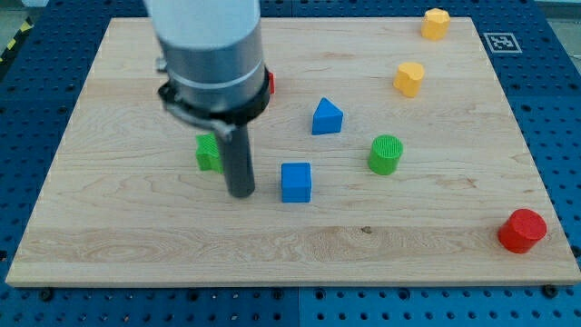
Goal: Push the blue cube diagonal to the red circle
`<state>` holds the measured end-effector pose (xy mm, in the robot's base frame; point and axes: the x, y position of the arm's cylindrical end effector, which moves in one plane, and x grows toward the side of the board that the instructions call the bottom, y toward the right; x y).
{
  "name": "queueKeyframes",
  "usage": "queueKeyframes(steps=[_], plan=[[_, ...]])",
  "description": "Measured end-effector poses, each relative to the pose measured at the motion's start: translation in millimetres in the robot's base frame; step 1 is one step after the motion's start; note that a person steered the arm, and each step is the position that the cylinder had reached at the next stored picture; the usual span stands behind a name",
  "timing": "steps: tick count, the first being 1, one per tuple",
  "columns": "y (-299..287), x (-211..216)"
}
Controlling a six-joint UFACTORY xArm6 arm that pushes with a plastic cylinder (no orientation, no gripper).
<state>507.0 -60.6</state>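
The blue cube (296, 182) lies near the middle of the wooden board (118, 227). My tip (241, 193) rests on the board just to the view's left of the blue cube, a small gap between them. A red round block (522, 230) lies at the board's bottom right corner. Another red block (270, 82) shows only as a sliver behind the arm's grey body, its shape hidden.
A blue triangular block (327, 117) lies above the cube. A green round block (386, 154) is to the cube's upper right. A green block (209, 153) sits partly behind the rod. Two yellow blocks (409, 79) (436, 24) lie at the top right.
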Motion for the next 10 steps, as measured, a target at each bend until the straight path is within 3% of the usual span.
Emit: queueKeyframes(steps=[5,8,10], plan=[[81.4,32.1],[109.9,10.3],[175.9,11.7]])
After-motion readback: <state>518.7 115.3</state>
